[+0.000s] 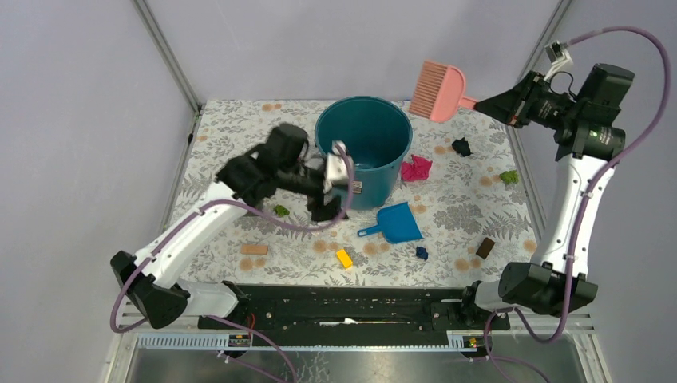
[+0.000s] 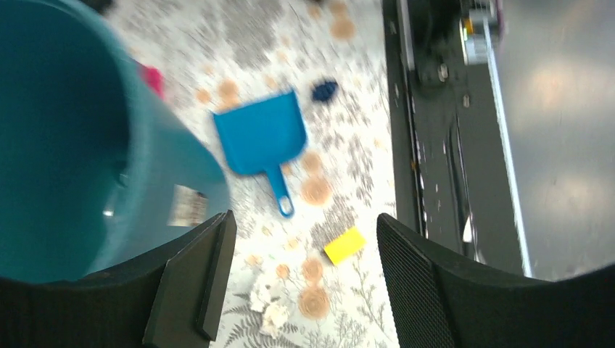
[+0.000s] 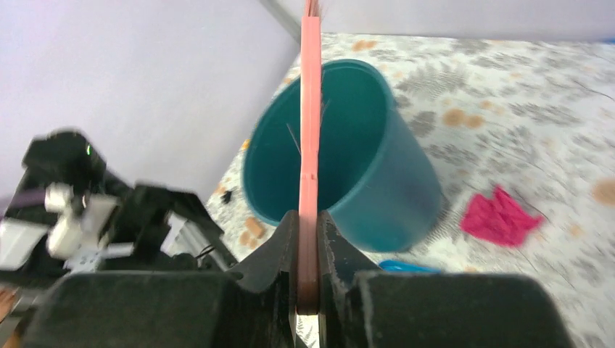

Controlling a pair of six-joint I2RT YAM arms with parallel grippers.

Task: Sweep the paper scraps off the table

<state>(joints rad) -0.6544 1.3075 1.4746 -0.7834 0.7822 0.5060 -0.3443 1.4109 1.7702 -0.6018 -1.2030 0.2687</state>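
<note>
- Pink brush [image 1: 437,90] clamped in right gripper [image 3: 308,232], held high at far right, above table [image 1: 231,136].
- Left gripper [image 2: 304,217]: jaws apart, empty, beside teal bucket [image 1: 363,148].
- Paper scraps [image 1: 416,168] lie scattered on the table, unswept. Next move as I judge it: lower brush, sweep toward blue dustpan [image 1: 397,223].

Overhead feed up: my left arm [image 1: 188,235] and right arm [image 1: 576,199] match, with white link shells between bulky black joint housings. A purple cable [image 1: 619,29] trails along each one. On the wrist view, the left gripper [image 2: 306,221] has matte black fingers [image 2: 428,290] with finely gridded inner pads.
</note>
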